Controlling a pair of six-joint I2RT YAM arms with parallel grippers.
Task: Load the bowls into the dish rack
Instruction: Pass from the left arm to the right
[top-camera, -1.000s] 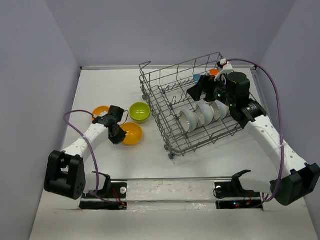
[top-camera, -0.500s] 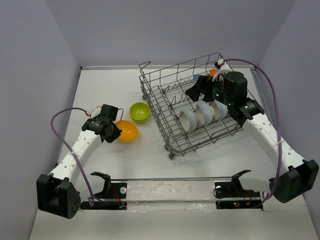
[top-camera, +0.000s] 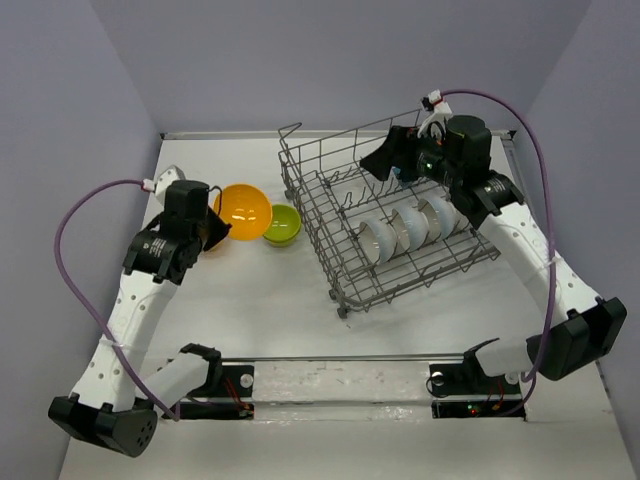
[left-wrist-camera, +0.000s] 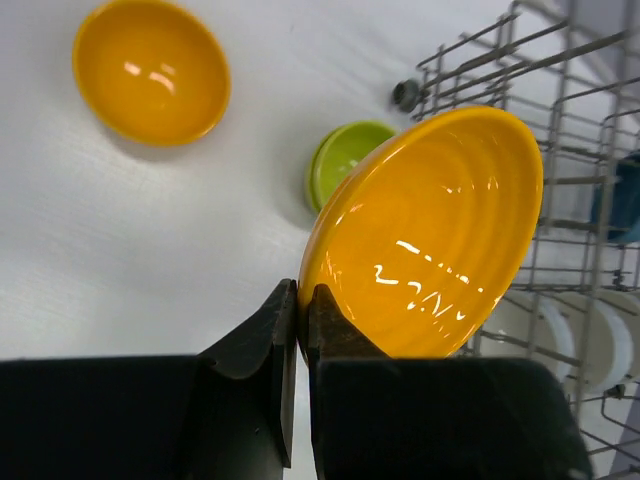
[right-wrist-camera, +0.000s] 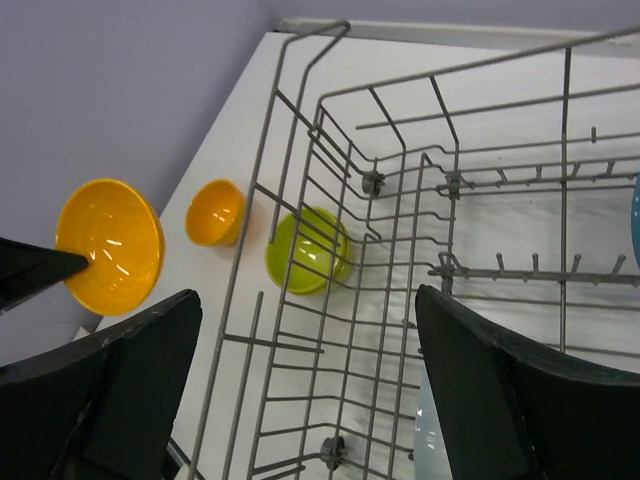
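My left gripper (left-wrist-camera: 300, 300) is shut on the rim of a large orange bowl (left-wrist-camera: 430, 230), holding it tilted in the air above the table. In the top view that orange bowl (top-camera: 245, 207) hangs beside the left gripper (top-camera: 215, 226), just left of a lime green bowl (top-camera: 283, 225) on the table. A smaller orange bowl (left-wrist-camera: 150, 70) rests on the table further left. The grey wire dish rack (top-camera: 345, 200) holds three white bowls (top-camera: 408, 228) on edge, and a blue bowl (left-wrist-camera: 620, 195). My right gripper (right-wrist-camera: 310, 390) is open and empty above the rack's far end.
Purple-grey walls close in the white table on three sides. The rack sits at an angle on the right half. The green bowl (right-wrist-camera: 308, 250) lies close to the rack's left corner. A purple cable loops out from each arm.
My left arm has lifted the large orange bowl off the table and carried it up and back, beside the green bowl. My right gripper has drawn back toward the rack's far end.
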